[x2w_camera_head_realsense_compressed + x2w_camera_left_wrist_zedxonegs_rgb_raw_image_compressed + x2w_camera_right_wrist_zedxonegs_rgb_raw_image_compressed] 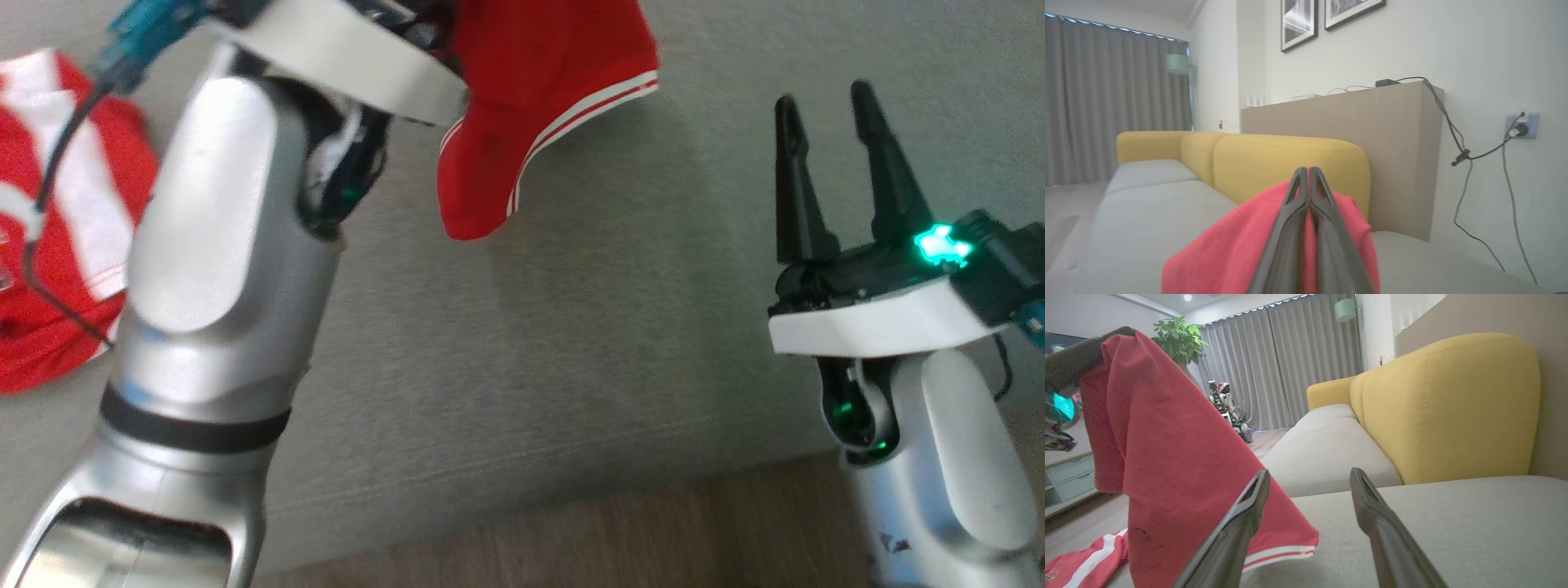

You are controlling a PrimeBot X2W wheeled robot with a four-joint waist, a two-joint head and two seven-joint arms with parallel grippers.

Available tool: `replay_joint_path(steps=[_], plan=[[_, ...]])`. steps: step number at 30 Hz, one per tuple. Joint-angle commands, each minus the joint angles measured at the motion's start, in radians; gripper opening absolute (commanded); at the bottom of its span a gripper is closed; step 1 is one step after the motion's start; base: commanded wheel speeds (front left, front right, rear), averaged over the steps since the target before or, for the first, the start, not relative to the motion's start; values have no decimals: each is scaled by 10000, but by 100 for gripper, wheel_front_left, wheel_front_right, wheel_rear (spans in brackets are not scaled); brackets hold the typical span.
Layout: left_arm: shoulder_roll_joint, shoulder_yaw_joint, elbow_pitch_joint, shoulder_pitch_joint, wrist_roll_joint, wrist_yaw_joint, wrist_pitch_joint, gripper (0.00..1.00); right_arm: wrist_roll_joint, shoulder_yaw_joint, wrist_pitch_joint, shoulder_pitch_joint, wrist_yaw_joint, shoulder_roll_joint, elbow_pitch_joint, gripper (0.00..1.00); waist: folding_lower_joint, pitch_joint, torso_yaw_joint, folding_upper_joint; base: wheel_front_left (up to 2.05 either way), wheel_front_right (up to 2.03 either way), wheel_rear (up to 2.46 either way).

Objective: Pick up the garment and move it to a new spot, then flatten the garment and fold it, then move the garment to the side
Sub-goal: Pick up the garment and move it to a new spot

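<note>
Head view is showing the left arm lifted high, with the garment [539, 90] hanging from its top end, over the grey seat [588, 343] of the sofa. The lower corner of the cloth, with white stripes along the hem, is dangling loose; whether it is touching the seat I cannot tell for sure. In the left wrist view the left gripper [1309, 170] is showing its two fingers pressed together, with the red cloth clamped between them. The right gripper [822, 94] is waiting well apart on the right side, with its fingers spread wide and holding nothing. A second cloth [57, 245], red and white, is lying on the seat at the far left.

I am judging that the first step is in hand: the garment is being carried in the air to a new spot and is not yet laid down. The next move is calling for lowering it onto the bare part of the seat, between the second cloth and the right gripper, and then letting it go. For the flattening, the right gripper is probably needing to catch the loose hem, so that both arms are spreading the cloth without bunching it.
</note>
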State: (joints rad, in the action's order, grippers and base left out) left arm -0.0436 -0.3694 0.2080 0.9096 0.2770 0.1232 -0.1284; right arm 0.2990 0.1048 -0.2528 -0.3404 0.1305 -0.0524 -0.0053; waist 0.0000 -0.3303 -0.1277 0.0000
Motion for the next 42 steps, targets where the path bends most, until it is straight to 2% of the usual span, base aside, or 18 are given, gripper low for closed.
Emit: replay_joint_path(steps=[1,8,11,15,16,17,20,24,36,42], plan=[[-165,160,-232,528,93,-1,-100,0,85,201,-90,-291,2,22,-409,100,0,-413,-580,0,0,0,0],[-80,-389,1091,1275,458,-376,-611,0,424,189,-90,-476,2,22,-580,100,0,-850,-1303,0,0,0,0],[-219,-362,2228,1430,217,-611,-775,0,476,215,-90,-464,2,22,-627,100,0,-941,-1412,0,0,0,0],[-504,-455,3899,1430,-47,-699,-921,0,461,231,-90,-434,2,22,-630,100,0,-1041,-1421,0,0,0,0],[-538,-482,4307,1410,-89,-737,-941,38,448,228,-90,-431,2,22,-619,100,0,-1059,-1392,0,0,0,0],[-559,-527,4653,1402,-145,-755,-989,100,422,231,-90,-431,2,22,-600,100,0,-1075,-1351,0,0,0,0],[-532,-552,5251,1373,-136,-728,-1162,100,325,207,-90,-419,2,22,-567,100,0,-1053,-1146,0,0,0,0],[-412,-239,5169,1172,98,-831,-1315,100,89,120,-90,-290,2,22,-490,100,0,-800,-661,0,0,0,0],[-560,847,1826,-1657,-256,-1001,-1332,100,-666,-21,-90,388,2,22,18,100,0,749,979,0,0,0,0],[-581,1344,547,-3316,-417,-1110,-1333,100,-874,-167,-90,700,2,22,224,100,0,1209,1483,0,0,0,0]])
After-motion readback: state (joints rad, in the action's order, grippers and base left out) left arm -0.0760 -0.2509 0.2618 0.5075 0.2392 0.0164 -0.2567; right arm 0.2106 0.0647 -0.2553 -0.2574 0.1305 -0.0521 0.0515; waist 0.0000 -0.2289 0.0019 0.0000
